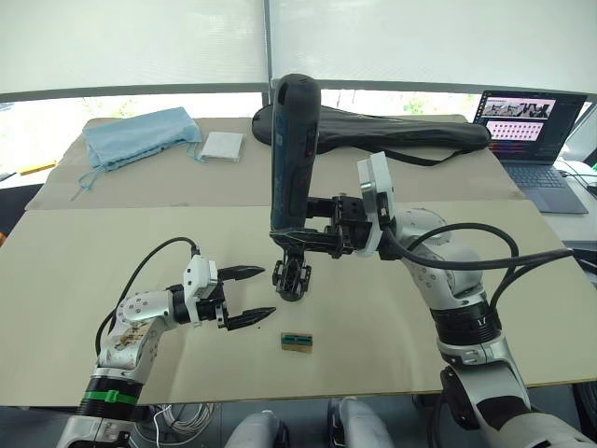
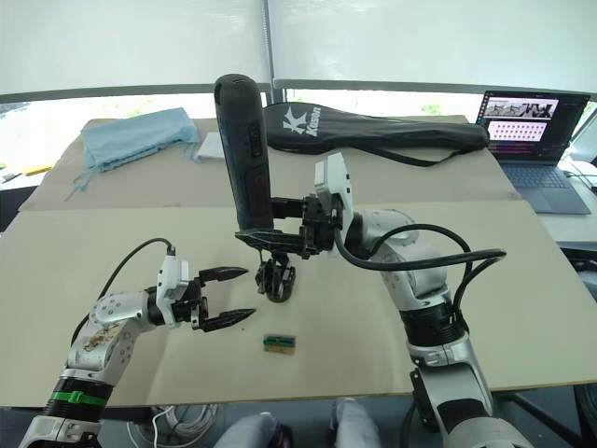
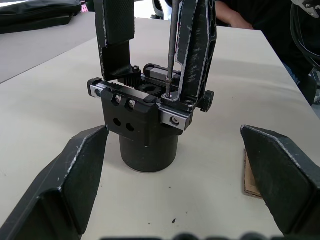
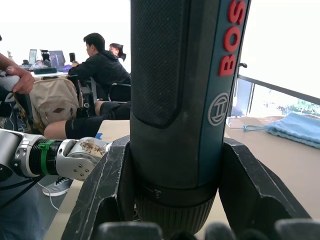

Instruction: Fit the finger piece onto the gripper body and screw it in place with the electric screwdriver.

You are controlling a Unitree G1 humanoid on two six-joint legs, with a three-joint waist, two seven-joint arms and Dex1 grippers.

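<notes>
— Firstly, how was the long thick black cylindrical electric screwdriver (image 1: 293, 154) held, and why?

— It was clamped upright near its lower end by the right gripper (image 1: 322, 231), whose fingers were closed around the barrel. An upright hold was judged necessary so that the thin metal bit (image 3: 171, 47) could be kept in line with the screw axis. In the left wrist view the bit tip was seen seated on a screw at the top of the silvery bracket.

— Where was the small black gripper body with round base (image 3: 148, 131) located?

— It was stood on the tan table covering (image 1: 112, 252), directly beneath the screwdriver. The small black tapered plastic finger piece (image 3: 196, 47) was seen already set upright on the bracket, just beside the bit; fastening was judged to be in progress.

— And the left gripper (image 1: 249, 294)?

— It was held with its fingers spread apart and empty, near the body but not touching it, presumably positioned to steady the body if required. A small green-and-tan block (image 1: 298, 342) was left lying nearby, untouched.
</notes>
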